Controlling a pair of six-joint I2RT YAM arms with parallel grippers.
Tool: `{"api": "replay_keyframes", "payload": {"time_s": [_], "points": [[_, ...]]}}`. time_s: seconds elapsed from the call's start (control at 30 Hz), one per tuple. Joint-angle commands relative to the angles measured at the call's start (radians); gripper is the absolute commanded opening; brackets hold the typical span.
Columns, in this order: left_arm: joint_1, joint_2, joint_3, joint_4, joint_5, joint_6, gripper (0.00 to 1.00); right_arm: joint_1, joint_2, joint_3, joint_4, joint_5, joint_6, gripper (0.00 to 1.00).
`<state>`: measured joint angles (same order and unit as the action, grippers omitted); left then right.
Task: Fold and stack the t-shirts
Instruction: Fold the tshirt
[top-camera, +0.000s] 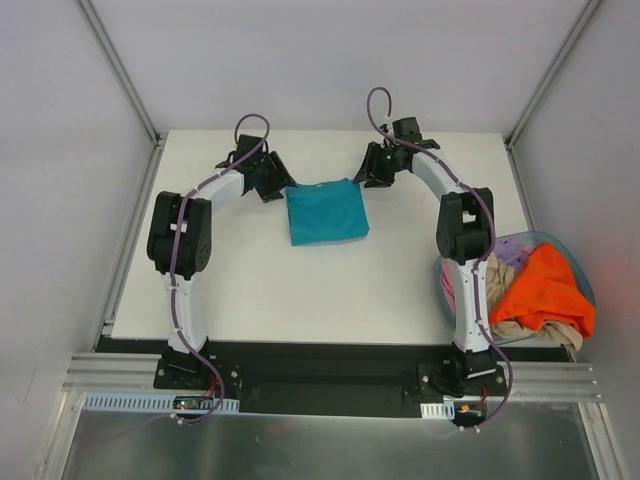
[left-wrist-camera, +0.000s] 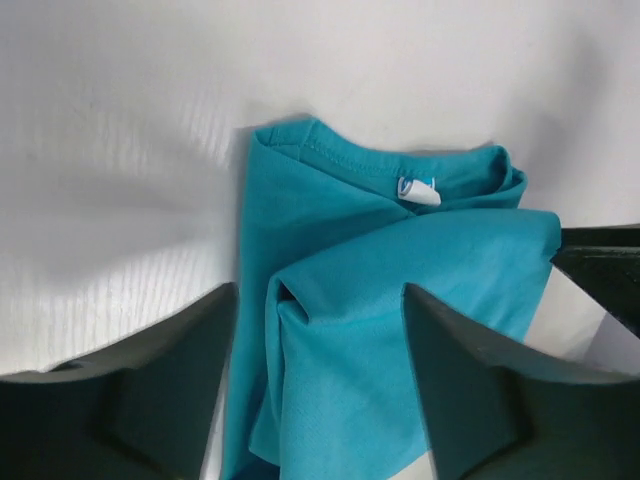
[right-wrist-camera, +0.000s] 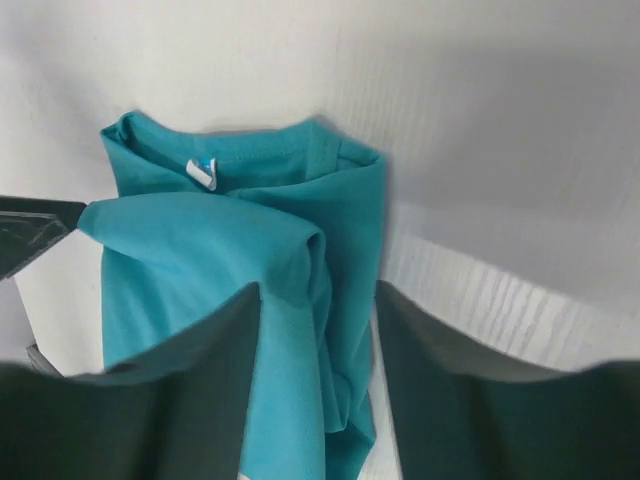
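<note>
A folded teal t-shirt (top-camera: 325, 212) lies at the back middle of the table, its collar and white neck tag (left-wrist-camera: 418, 190) toward the far edge. My left gripper (top-camera: 270, 183) is at its far left corner and my right gripper (top-camera: 373, 177) at its far right corner. In the left wrist view the left gripper (left-wrist-camera: 318, 300) stands open, with a loose raised fold of the teal t-shirt (left-wrist-camera: 350, 240) between its fingers. The right gripper (right-wrist-camera: 320, 295) is open too, straddling a slack ridge of the teal t-shirt (right-wrist-camera: 200, 250). An orange t-shirt (top-camera: 540, 290) tops the others in the basket.
A round blue-grey basket (top-camera: 440, 282) stands at the table's right edge beside the right arm, holding the orange shirt over tan (top-camera: 530, 328), pink (top-camera: 449, 294) and lavender (top-camera: 510, 250) cloth. White walls with metal rails enclose the table on three sides.
</note>
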<state>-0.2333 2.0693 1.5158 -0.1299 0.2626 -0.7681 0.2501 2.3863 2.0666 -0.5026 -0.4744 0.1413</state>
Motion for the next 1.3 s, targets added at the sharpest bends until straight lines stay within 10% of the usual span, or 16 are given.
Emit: {"api": "replay_keyframes", "payload": {"time_s": [0.0, 0.03, 0.53, 1.27], "points": [[0.015, 0.018, 0.092, 0.009, 0.104, 0.039, 0.78, -0.009, -0.031, 0.073, 0.010, -0.047, -0.029, 0.72], [0.015, 0.012, 0.093, 0.009, 0.125, 0.041, 0.82, -0.008, -0.048, 0.066, 0.010, -0.049, -0.040, 0.99], [-0.112, -0.296, -0.235, 0.085, 0.162, -0.006, 0.99, 0.077, -0.507, -0.598, 0.297, -0.303, 0.113, 0.97], [-0.110, -0.132, -0.293, 0.136, 0.218, -0.056, 0.99, 0.069, -0.312, -0.605, 0.303, -0.260, 0.070, 0.97]]}}
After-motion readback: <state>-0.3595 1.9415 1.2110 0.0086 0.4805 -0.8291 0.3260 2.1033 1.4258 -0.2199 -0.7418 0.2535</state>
